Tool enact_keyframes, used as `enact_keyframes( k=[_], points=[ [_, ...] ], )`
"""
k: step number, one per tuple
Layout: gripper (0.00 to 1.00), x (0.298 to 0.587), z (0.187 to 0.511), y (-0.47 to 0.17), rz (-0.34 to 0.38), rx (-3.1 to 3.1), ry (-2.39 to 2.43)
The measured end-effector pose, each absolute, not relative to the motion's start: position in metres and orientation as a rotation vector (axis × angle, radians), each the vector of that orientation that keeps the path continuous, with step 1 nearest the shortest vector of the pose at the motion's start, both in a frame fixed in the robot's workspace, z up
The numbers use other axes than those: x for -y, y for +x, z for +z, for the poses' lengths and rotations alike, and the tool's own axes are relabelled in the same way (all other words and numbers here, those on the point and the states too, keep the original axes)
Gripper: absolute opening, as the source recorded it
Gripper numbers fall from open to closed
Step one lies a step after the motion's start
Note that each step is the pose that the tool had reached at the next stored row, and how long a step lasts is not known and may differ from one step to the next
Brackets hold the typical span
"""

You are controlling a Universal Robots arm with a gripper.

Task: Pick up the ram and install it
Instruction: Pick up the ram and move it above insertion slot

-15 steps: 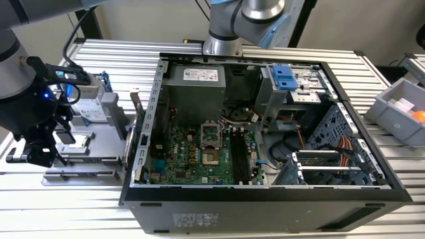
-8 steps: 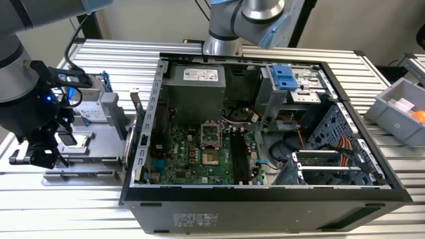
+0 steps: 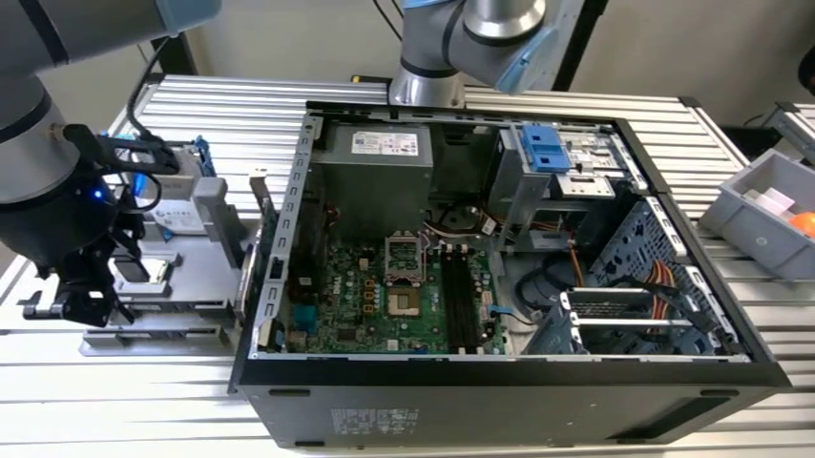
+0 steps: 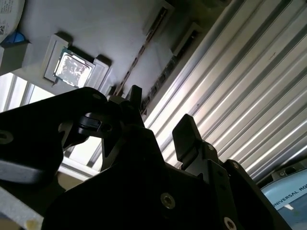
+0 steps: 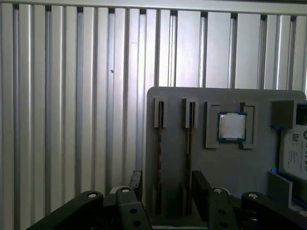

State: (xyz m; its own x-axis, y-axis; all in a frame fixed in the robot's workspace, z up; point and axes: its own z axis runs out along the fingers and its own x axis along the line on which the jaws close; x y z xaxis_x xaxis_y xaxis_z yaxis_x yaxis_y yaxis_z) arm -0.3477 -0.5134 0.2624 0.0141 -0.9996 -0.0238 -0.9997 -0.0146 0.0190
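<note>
Hovering over the grey tray [image 5: 216,163], the gripper [image 5: 167,176] is open and empty. The ram [image 5: 159,153] stands edge-on in its tray slot. Pick step, approach phase; the grasp likely needs the jaws centred on that stick.

table [image 3: 128,401]: ribbed aluminium (pale grey) | wall [image 3: 293,38]: plain, light
</note>
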Motion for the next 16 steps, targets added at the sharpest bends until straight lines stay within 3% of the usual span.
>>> enact_keyframes(
  k=[16],
  points=[
    [1.00, 0.513, 0.251, -0.348, 0.046, -2.204, -2.236]
  ],
)
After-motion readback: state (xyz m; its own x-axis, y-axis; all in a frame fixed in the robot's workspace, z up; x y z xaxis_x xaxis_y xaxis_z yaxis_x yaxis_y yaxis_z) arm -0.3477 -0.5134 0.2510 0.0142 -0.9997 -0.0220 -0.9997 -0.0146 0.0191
